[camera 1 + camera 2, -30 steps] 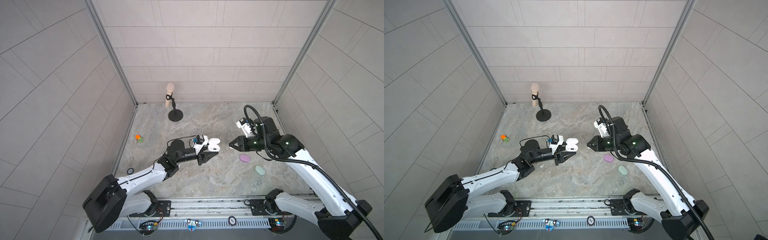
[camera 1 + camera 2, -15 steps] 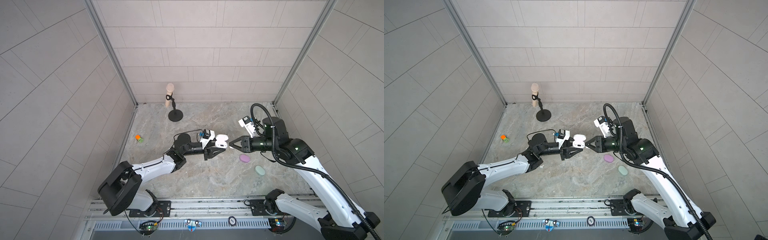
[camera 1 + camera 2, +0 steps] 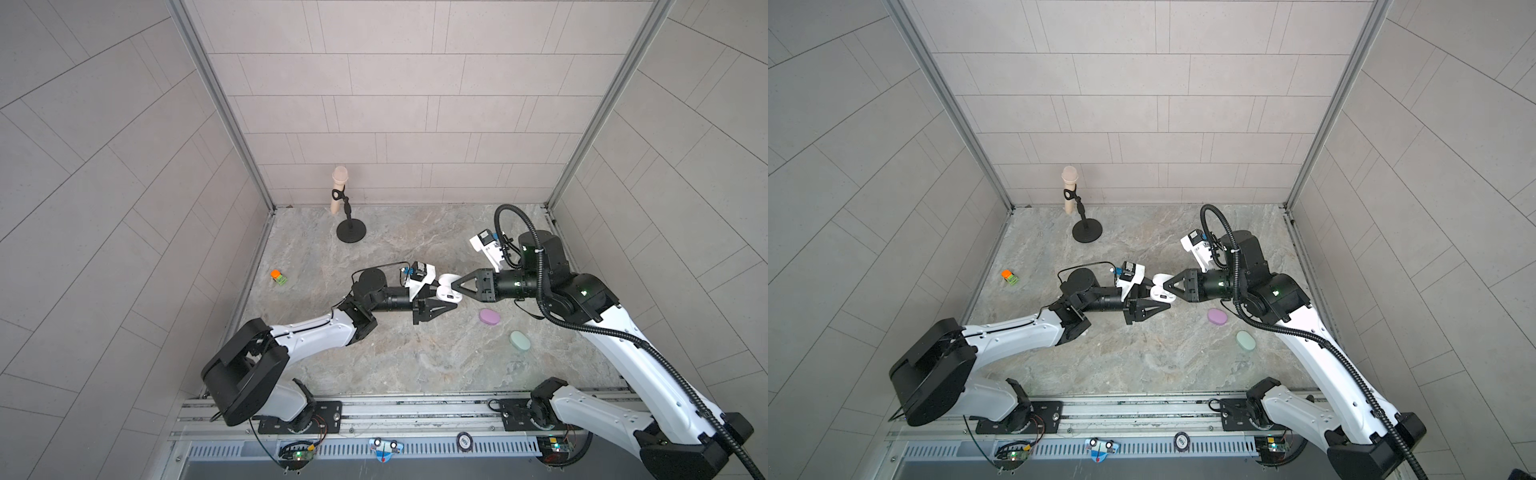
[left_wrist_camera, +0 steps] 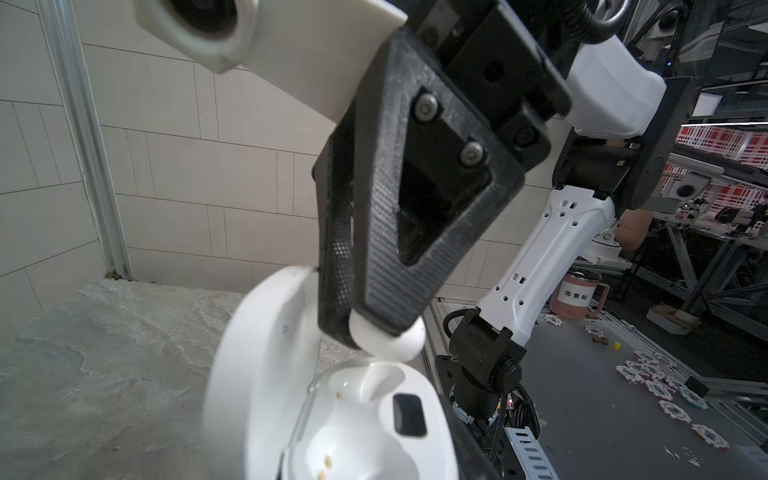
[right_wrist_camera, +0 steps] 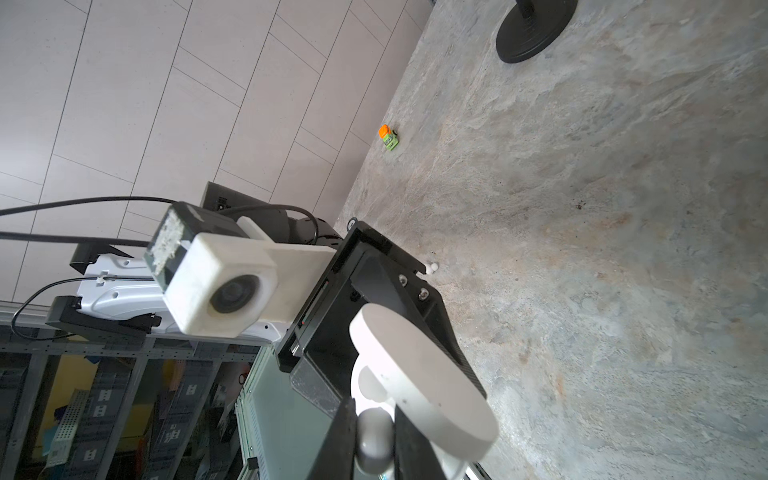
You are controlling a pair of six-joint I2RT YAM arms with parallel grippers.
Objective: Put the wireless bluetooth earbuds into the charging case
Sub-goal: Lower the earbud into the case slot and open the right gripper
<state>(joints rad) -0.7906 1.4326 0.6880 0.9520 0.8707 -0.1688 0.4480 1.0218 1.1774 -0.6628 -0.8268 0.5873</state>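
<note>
Insertion step in hand. My right claw (image 5: 375, 436), all but closed, pinches a white earbud (image 4: 392, 347) at its tips, just over an empty socket of the open charging case (image 4: 365, 415), which my left claw (image 3: 445, 298) clamps. Next, I judge: lower squarely, seat, release.

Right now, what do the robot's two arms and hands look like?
The left arm and right arm are white shells with black joints. The left hand and right hand have black, textured, triangular fingers, each with a white camera mount. A corrugated black hose follows the right arm; a thin black wire loops over the left.
</note>
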